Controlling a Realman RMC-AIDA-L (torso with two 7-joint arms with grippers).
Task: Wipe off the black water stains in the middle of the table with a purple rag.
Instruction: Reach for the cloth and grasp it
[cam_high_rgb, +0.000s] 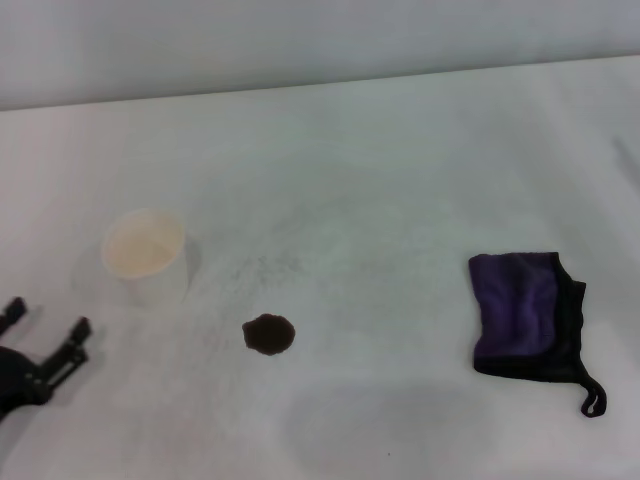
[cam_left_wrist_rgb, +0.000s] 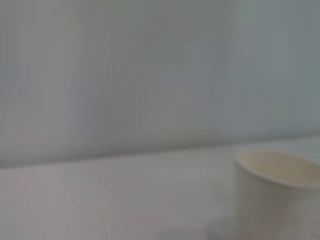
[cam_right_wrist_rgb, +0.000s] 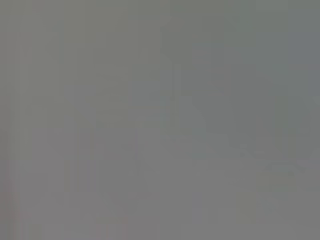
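Observation:
A small roundish black stain (cam_high_rgb: 269, 335) with uneven edges lies on the white table (cam_high_rgb: 380, 200) near the middle front. The purple rag (cam_high_rgb: 527, 314) with black trim lies flat at the right, its thin black loop (cam_high_rgb: 594, 401) at the near corner. My left gripper (cam_high_rgb: 47, 332) is at the front left edge of the head view, open and empty, fingers spread, well left of the stain. My right gripper is out of view, and the right wrist view shows only plain grey.
A white paper cup (cam_high_rgb: 146, 256) stands upright at the left, behind my left gripper and left of the stain. It also shows in the left wrist view (cam_left_wrist_rgb: 280, 195). The table's straight far edge (cam_high_rgb: 300, 85) runs across the back.

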